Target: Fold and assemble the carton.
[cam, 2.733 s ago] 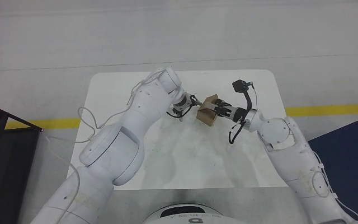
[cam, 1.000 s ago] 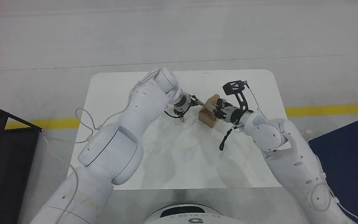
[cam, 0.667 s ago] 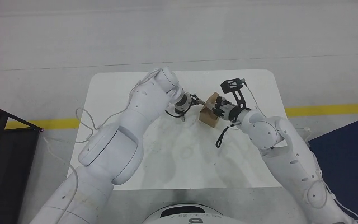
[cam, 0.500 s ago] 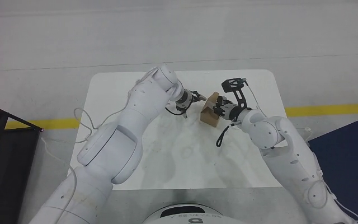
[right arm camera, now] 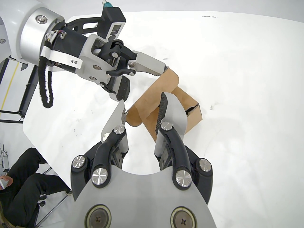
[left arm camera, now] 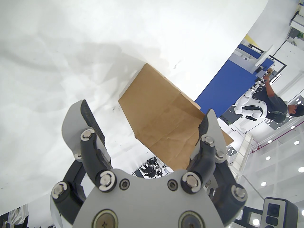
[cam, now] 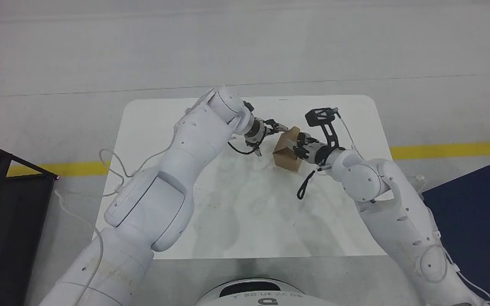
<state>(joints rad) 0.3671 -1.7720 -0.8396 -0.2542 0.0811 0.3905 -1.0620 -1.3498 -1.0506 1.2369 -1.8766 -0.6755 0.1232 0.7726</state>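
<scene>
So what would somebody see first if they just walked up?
A small brown carton sits toward the far side of the white table, with its flaps only half folded. Both arms crowd in on it. The left gripper is open with one fingertip at the tip of the raised flap, and the right gripper is at a lower flap on the opposite side.

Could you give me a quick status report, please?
Left hand open, one fingertip on the carton, raised flap. Right hand partly closed, straddling another flap. Carton on table, top unclosed.
</scene>
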